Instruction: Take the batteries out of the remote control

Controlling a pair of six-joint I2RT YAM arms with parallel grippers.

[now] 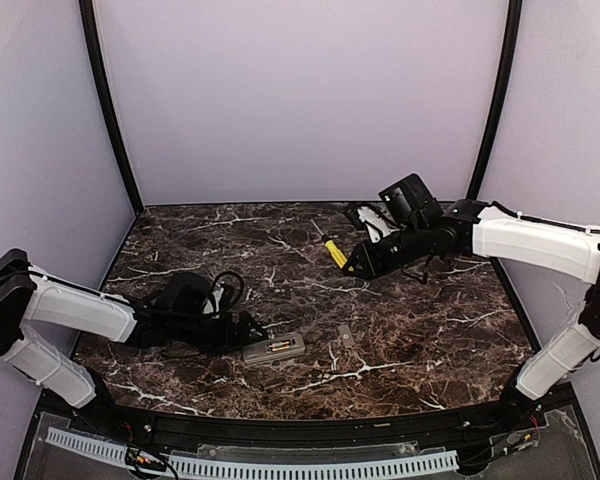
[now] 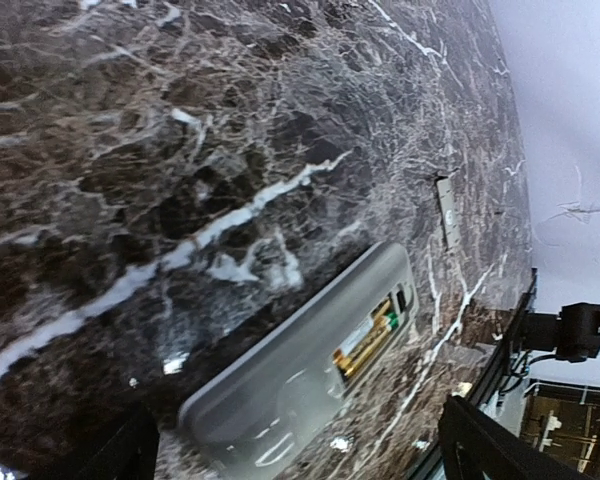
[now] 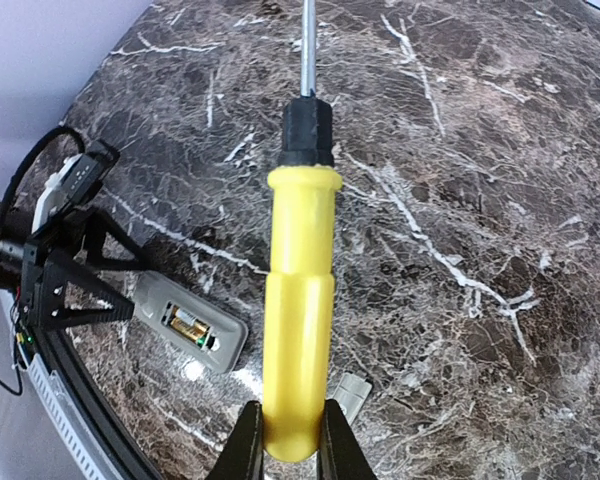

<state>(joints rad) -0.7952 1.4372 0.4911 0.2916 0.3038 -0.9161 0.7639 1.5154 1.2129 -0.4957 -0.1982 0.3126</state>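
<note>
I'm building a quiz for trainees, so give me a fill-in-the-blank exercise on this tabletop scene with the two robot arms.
The metal-shafted screwdriver clamped in the right gripper has a ____ handle.
The slim flat grey plastic remote control lies on the dark marble table with its battery bay facing ____.
The small cylindrical batteries sit ____ that bay.
The left gripper is ____.
Missing words: yellow; up; inside; open.

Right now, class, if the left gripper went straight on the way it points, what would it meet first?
The remote control: it lies straight ahead of the left gripper, its near end roughly between the open jaws. The remaining gap is unclear.
</note>
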